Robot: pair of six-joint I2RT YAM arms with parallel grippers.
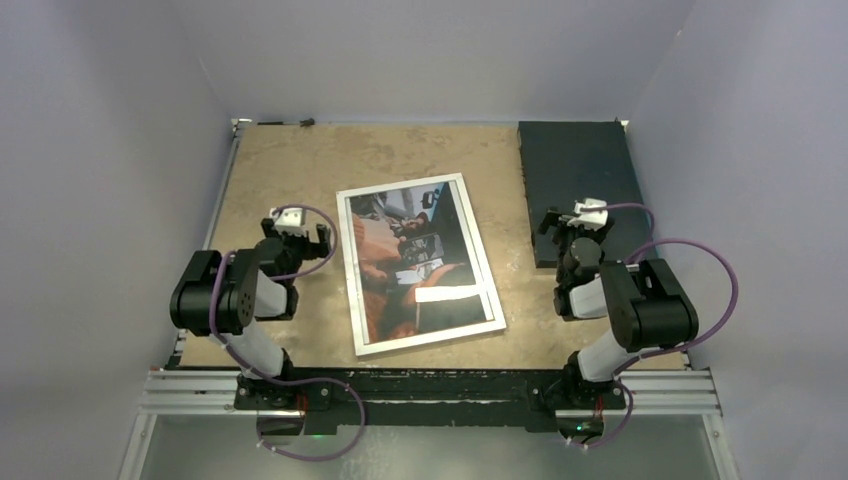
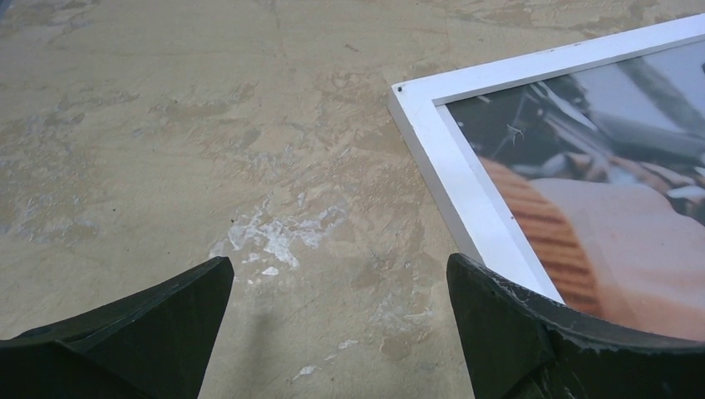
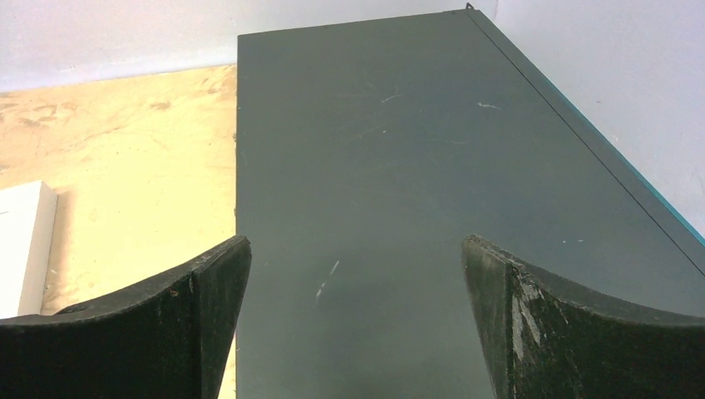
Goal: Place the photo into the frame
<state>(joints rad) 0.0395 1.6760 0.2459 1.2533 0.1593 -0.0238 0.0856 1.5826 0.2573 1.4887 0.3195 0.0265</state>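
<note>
Your frame [image 1: 349, 275] lies flat in the middle of the table [image 1: 280, 160], white front up. Its long sides run near to far, and it is turned a little so the near end sits further right. The photo [image 1: 420, 260] sits inside the white border and fills the opening edge to edge. A bright streak of glare crosses its near part, and you cannot tell whether the shine comes from a pane or from the print itself.

Your left claw [image 1: 300, 235] hangs just left of the frame, near its far left corner, with the jaws spread wide and nothing between them. In the left wrist view the claw [image 2: 339, 266] looks down on bare table [image 2: 166, 125]. The frame corner [image 2: 449, 158] and a strip of photo [image 2: 599, 166] lie to its right.

Your right claw [image 1: 572, 232] is also wide open and empty, well right of the frame, at the near edge of the black mat [image 1: 575, 170] in the far right corner. From the right wrist, the claw [image 3: 357, 245] faces the mat [image 3: 374, 166], which lies flat and bare.
</note>
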